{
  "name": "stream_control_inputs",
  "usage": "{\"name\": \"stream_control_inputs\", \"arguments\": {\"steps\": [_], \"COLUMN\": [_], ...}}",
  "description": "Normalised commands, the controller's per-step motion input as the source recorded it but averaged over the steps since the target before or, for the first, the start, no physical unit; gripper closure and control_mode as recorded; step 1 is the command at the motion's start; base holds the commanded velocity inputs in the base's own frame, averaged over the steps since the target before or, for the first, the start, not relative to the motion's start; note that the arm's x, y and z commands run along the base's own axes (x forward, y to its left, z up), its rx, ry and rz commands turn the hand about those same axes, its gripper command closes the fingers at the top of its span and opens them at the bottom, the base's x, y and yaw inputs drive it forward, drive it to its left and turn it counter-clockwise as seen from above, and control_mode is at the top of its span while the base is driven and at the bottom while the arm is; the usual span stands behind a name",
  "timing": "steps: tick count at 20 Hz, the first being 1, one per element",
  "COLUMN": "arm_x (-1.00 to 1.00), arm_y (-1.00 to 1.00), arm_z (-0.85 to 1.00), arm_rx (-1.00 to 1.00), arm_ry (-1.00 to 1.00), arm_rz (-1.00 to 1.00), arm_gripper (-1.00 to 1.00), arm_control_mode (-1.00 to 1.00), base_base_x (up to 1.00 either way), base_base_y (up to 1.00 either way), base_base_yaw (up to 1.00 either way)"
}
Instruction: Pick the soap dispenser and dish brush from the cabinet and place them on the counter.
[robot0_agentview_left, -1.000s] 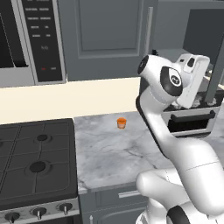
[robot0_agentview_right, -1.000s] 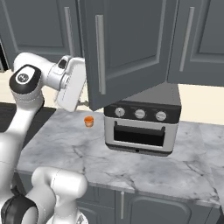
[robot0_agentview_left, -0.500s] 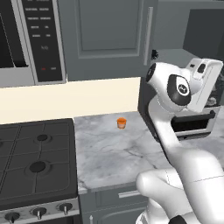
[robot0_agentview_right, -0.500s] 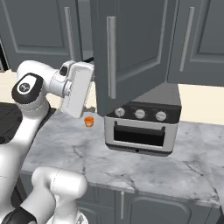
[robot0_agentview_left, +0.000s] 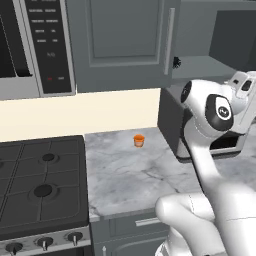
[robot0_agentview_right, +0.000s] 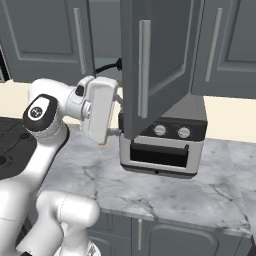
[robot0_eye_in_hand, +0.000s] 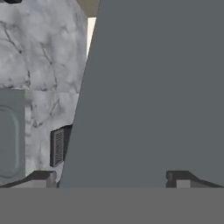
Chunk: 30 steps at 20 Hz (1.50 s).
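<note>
The pincer (robot0_eye_in_hand: 111, 175) stands released, its two dark fingertips (robot0_eye_in_hand: 41, 176) wide apart with nothing held between them. A flat grey-blue surface, seemingly the open door of the cabinet (robot0_agentview_right: 155, 65), stands right in front of it and spans most of the gap between the tips. In the right base view the white hand sits just left of that door's edge, about level with its lower end. That view counts three long metal handles on the cabinet fronts, one of them on the open door.

Up behind the door, in the opened cabinet, one small black thing (robot0_agentview_left: 176, 62) rests on the grey inner shelf; it is too small to tell whether it is the brush or the bottle. In the right base view a dark curved shape (robot0_agentview_right: 107, 66) pokes out left of the door above the hand, also unclear.

Below the pincer lies the marble counter (robot0_agentview_left: 125, 175), bearing one tiny orange cup (robot0_agentview_left: 139, 140) and one toaster oven (robot0_agentview_right: 162, 145) with three knobs, under the open door. One black stove (robot0_agentview_left: 40, 185) sits further to the left.
</note>
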Motion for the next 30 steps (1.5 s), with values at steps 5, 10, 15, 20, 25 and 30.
{"name": "stream_control_inputs", "arguments": {"steps": [5, 10, 15, 20, 25, 30], "arm_x": [-0.16, -0.15, -0.09, -0.06, 0.03, 0.06], "arm_y": [-0.39, -0.44, -0.43, -0.31, -0.24, 0.26], "arm_z": [-0.06, -0.11, -0.08, 0.00, -0.01, -0.01], "arm_rx": [-0.06, -0.04, -0.02, -0.02, 0.00, -0.01], "arm_ry": [-0.06, -0.06, -0.04, -0.08, -0.01, 0.00], "arm_rz": [-0.04, -0.04, -0.04, 0.00, 0.02, -0.05], "arm_gripper": [-1.00, -1.00, -1.00, -1.00, -1.00, -1.00], "arm_control_mode": [-1.00, -1.00, -1.00, -1.00, -1.00, -1.00], "base_base_x": [0.00, 0.00, 0.00, 0.00, 0.00, 0.00], "base_base_y": [0.00, 0.00, 0.00, 0.00, 0.00, 0.00], "base_base_yaw": [0.00, 0.00, 0.00, 0.00, 0.00, 0.00]}}
